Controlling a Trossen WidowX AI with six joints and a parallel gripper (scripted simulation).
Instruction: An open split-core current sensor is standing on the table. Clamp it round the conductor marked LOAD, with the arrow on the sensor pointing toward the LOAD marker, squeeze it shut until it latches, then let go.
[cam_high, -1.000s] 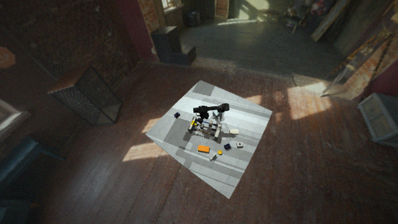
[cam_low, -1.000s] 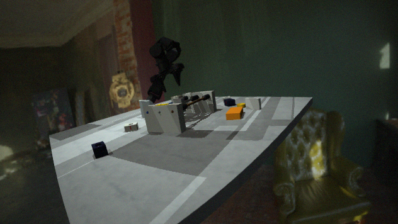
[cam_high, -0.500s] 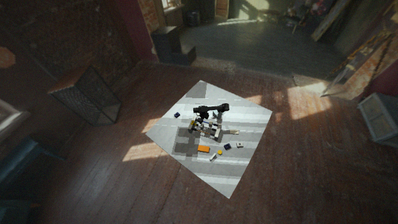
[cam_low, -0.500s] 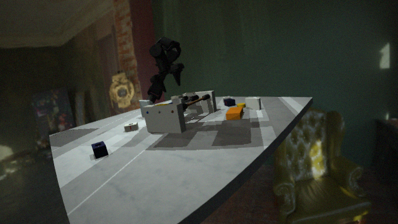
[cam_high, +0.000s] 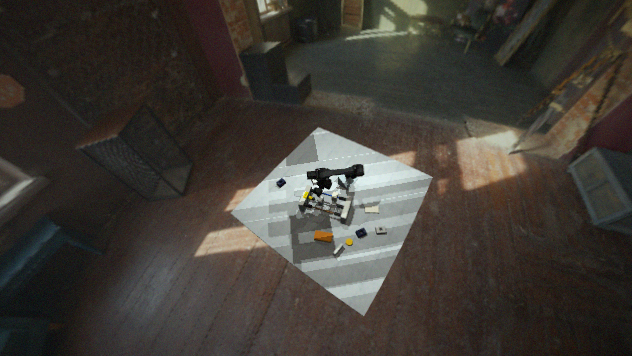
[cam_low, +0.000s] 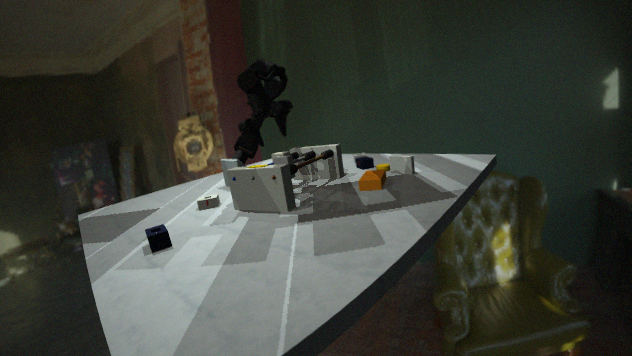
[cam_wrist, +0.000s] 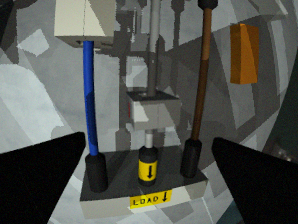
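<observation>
In the top view, the gripper (cam_high: 319, 191) (cam_low: 284, 134) (cam_wrist: 149, 141) is reached in over the wire stand, near the end block with the yellow marker (cam_high: 303, 205) (cam_low: 262, 191) (cam_wrist: 95, 208). Open room appears beyond the stand toward the dark cube (cam_high: 281, 183) (cam_low: 159, 238); the orange block (cam_high: 323, 236) (cam_low: 372, 180) (cam_wrist: 243, 53) lies off the stand's other side, well apart from the gripper. The sensor is too small to be picked out.

In the exterior view, the gripper is held above the stand. The worktop edge (cam_low: 395, 272) is well apart from it, so the likelier snags are the stand's upright end blocks and the wires.

In the wrist view, the fingers are spread wide with nothing between them. What seems to be the sensor (cam_wrist: 154, 114) sits around the middle grey wire (cam_wrist: 153, 65), the one marked LOAD, between the blue wire (cam_wrist: 89, 95) and the brown wire (cam_wrist: 202, 80). Its latch and arrow cannot be read. Clamping and release are judged probably done; a straight lift away, clear of both outer wires, is called for, once latching is confirmed.
</observation>
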